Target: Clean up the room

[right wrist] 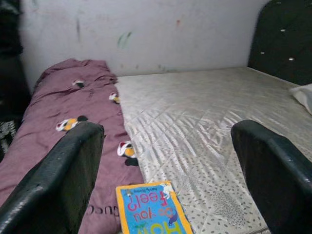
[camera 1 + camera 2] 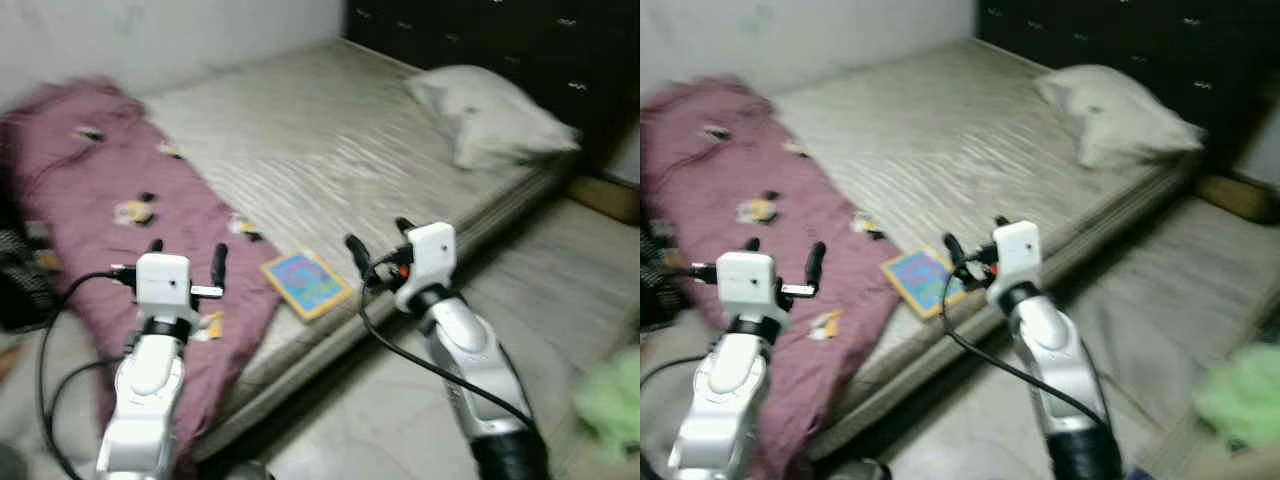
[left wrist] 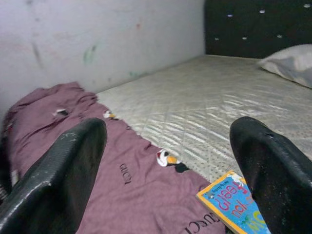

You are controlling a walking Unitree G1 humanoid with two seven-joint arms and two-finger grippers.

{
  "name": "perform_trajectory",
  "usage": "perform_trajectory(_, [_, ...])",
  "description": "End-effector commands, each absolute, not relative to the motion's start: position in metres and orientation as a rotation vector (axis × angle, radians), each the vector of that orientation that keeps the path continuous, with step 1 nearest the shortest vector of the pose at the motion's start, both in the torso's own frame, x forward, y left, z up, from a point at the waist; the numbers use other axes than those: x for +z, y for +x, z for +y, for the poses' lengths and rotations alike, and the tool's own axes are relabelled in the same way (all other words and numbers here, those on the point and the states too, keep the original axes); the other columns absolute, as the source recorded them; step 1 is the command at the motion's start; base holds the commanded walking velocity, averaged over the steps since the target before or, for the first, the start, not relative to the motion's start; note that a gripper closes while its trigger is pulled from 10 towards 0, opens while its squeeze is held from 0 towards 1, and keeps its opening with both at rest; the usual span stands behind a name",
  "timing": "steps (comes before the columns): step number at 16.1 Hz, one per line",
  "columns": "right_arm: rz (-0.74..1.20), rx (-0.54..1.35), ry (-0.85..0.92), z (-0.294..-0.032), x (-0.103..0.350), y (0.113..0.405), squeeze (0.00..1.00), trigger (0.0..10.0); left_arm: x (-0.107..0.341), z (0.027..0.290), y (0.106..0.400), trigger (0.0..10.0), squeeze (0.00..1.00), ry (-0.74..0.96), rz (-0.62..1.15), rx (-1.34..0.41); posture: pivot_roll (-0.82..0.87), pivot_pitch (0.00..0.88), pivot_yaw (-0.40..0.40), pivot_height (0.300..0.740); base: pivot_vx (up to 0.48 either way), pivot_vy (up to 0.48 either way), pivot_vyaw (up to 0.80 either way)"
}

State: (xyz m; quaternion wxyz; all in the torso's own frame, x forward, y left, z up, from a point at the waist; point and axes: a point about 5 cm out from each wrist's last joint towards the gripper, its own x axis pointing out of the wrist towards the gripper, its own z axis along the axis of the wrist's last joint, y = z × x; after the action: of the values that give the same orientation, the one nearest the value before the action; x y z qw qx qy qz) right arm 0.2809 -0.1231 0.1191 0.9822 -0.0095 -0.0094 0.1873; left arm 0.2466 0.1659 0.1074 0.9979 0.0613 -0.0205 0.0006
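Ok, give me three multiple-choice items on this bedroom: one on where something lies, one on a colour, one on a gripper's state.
1. Where does the book lie?
A. On the pillow
B. At the mattress edge, beside the blanket
C. On the floor

2. What colour is the blanket?
A. Green
B. White
C. Purple-maroon

3. How is the right gripper?
A. Open, holding nothing
B. Shut on the book
C. Shut on the pillow

Answers: B, the book rests near the mattress edge beside the blanket; C, the fabric is purple-maroon; A, its fingers stand apart and bare.
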Motion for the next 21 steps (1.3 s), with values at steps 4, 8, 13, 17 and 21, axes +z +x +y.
perform_trajectory(4, [-0.047,0.349,-0.019,-0.1261,0.1248,0.2835,0.00,10.0,0.1113,0.1688,0.2487,10.0,0.00,0.143,-0.052,0.029,-0.05,0.000,-0.008,0.740,0.000,0.000,0.80])
perform_trajectory(8, [-0.048,0.346,-0.021,-0.1264,0.1245,0.2832,0.00,10.0,0.1117,0.1677,0.2490,10.0,0.00,0.134,-0.056,0.018,-0.05,0.000,-0.008,0.740,0.000,0.000,0.80])
perform_trajectory(13, [-0.047,0.344,-0.019,-0.1270,0.1239,0.2822,0.00,10.0,0.1120,0.1666,0.2487,10.0,0.00,0.126,-0.059,0.007,-0.05,0.000,-0.008,0.740,0.000,0.000,0.80])
perform_trajectory(17, [-0.047,0.332,-0.001,-0.1275,0.1239,0.2830,0.00,10.0,0.1119,0.1662,0.2485,10.0,0.00,0.121,-0.060,0.002,-0.05,0.000,-0.010,0.740,0.000,0.000,0.60])
perform_trajectory(21, [-0.046,0.302,-0.002,-0.1324,0.1231,0.2843,0.00,10.0,0.1124,0.1653,0.2478,10.0,0.00,0.112,-0.067,-0.011,-0.05,0.000,-0.012,0.740,0.000,0.000,0.00])
